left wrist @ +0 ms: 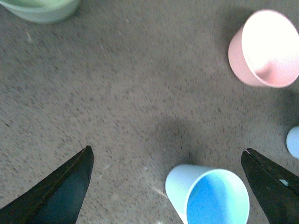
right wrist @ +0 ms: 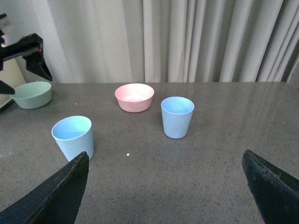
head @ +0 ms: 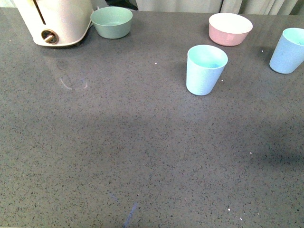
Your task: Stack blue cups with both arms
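Two pale blue cups stand upright and apart on the grey counter. One cup is near the middle, the other at the right edge. Only the tip of my left gripper shows in the front view. My left gripper hangs open above the counter, with the near cup beyond its spread jaws and touching neither. My right gripper is open and empty, well above bare counter. Ahead of it are one cup close to one fingertip and the other cup farther off.
A pink bowl sits behind the middle cup, and a green bowl is at the back left beside a white appliance. The left arm's black end shows at the top of the view near the green bowl. Curtains close the back.
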Robot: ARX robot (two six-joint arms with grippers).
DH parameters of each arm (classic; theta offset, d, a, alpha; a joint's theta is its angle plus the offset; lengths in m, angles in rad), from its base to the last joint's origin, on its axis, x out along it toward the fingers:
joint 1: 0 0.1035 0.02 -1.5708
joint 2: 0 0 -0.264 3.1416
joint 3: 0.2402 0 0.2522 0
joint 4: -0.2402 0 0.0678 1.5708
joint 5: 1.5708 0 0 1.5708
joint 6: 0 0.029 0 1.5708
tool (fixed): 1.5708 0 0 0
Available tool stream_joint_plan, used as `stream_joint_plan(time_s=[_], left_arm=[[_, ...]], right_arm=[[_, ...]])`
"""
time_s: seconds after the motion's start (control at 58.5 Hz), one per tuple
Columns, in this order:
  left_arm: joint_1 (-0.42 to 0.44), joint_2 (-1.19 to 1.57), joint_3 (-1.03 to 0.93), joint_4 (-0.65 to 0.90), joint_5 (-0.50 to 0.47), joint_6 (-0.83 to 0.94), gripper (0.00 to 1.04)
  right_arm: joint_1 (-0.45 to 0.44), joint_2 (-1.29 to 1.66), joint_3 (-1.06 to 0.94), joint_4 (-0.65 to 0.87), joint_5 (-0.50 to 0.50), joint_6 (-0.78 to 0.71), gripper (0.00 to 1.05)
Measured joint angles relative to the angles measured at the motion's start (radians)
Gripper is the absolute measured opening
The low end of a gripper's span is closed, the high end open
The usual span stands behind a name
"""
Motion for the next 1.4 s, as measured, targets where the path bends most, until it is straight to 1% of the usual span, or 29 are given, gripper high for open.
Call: stream_joint_plan(time_s=[0.103,0.137,0.154,0.171,0.205,0.222,0.257,0.274,0.291,0.308,0.342,0.359,0.393,0.428,0.462,0.479,0.513,0.564,0.633,0.65,0.838,1.043,1.077,1.095,1.129,1.197,1.402], left_arm=[[0.037,-0.079,-0.126,0.139,0.000,0.026,0.96],[0.050,-0.124,-0.219,0.266,-0.049,0.082,0.92],[0.059,-0.159,-0.292,0.370,-0.111,0.125,0.88],[0.064,-0.179,-0.330,0.422,-0.136,0.162,0.87],[0.092,-0.271,-0.500,0.625,-0.196,0.267,0.80],[0.100,-0.297,-0.546,0.675,-0.201,0.292,0.78],[0.136,-0.406,-0.719,0.874,-0.195,0.374,0.71],[0.146,-0.434,-0.760,0.924,-0.190,0.395,0.69],[0.164,-0.490,-0.839,1.017,-0.183,0.431,0.65],[0.175,-0.522,-0.879,1.059,-0.179,0.447,0.64],[0.213,-0.650,-1.018,1.167,-0.154,0.500,0.56],[0.222,-0.682,-1.049,1.184,-0.148,0.504,0.55],[0.257,-0.805,-1.166,1.221,-0.125,0.534,0.47],[0.288,-0.924,-1.287,1.247,-0.109,0.557,0.39],[0.302,-0.984,-1.364,1.259,-0.099,0.569,0.31],[0.305,-0.995,-1.381,1.261,-0.096,0.571,0.30],[0.313,-1.022,-1.437,1.267,-0.075,0.579,0.23],[0.321,-1.034,-1.484,1.271,-0.056,0.586,0.15],[0.337,-1.050,-1.556,1.271,-0.036,0.592,0.03],[0.345,-1.065,-1.579,1.273,-0.029,0.595,0.02],[0.388,-1.204,-1.686,1.283,0.013,0.600,0.02],[0.424,-1.325,-1.776,1.242,0.046,0.601,0.02],[0.442,-1.344,-1.785,1.232,0.072,0.601,0.02],[0.457,-1.357,-1.791,1.225,0.106,0.601,0.02],[0.475,-1.376,-1.800,1.215,0.120,0.602,0.02],[0.500,-1.424,-1.821,1.187,0.119,0.602,0.02],[0.501,-1.564,-1.870,1.095,0.124,0.603,0.02]], right_arm=[[0.000,0.000,0.000,0.000,0.000,0.000,0.96],[0.000,0.000,0.000,0.000,0.000,0.000,0.96],[0.000,0.000,0.000,0.000,0.000,0.000,0.96],[0.000,0.000,0.000,0.000,0.000,0.000,0.96],[0.000,0.000,0.000,0.000,-0.001,0.000,0.96],[0.000,0.000,0.000,0.000,0.000,0.000,0.96],[0.000,0.000,0.000,0.000,0.002,0.000,0.96],[0.000,0.000,0.000,0.000,0.002,0.000,0.96],[0.000,0.000,0.000,0.000,0.002,0.000,0.96],[0.000,0.000,0.000,0.000,0.002,0.000,0.96],[0.000,0.000,0.000,0.000,0.002,0.000,0.96],[0.000,0.000,0.000,0.000,0.002,0.000,0.96],[0.000,0.000,0.000,0.000,0.002,0.000,0.96],[0.000,0.000,0.000,0.000,0.001,0.000,0.96],[0.000,0.000,0.000,0.000,0.001,0.000,0.96],[0.000,0.000,0.000,0.000,0.001,0.000,0.96],[0.000,0.000,0.000,0.000,0.000,0.000,0.96],[0.000,0.000,0.000,0.000,-0.001,0.000,0.96],[0.000,0.000,0.000,0.000,-0.001,0.000,0.96],[0.000,0.000,0.000,0.000,0.000,0.000,0.96],[0.000,0.000,0.000,0.000,0.002,0.000,0.96],[0.000,0.000,0.000,0.000,0.001,0.000,0.96],[0.000,0.000,0.000,0.000,0.002,0.000,0.96],[0.000,0.000,0.000,0.000,0.002,0.000,0.96],[0.000,0.000,0.000,0.000,0.001,0.000,0.96],[0.000,0.000,0.000,0.000,0.002,0.000,0.96],[0.000,0.000,0.000,0.000,0.002,0.000,0.96]])
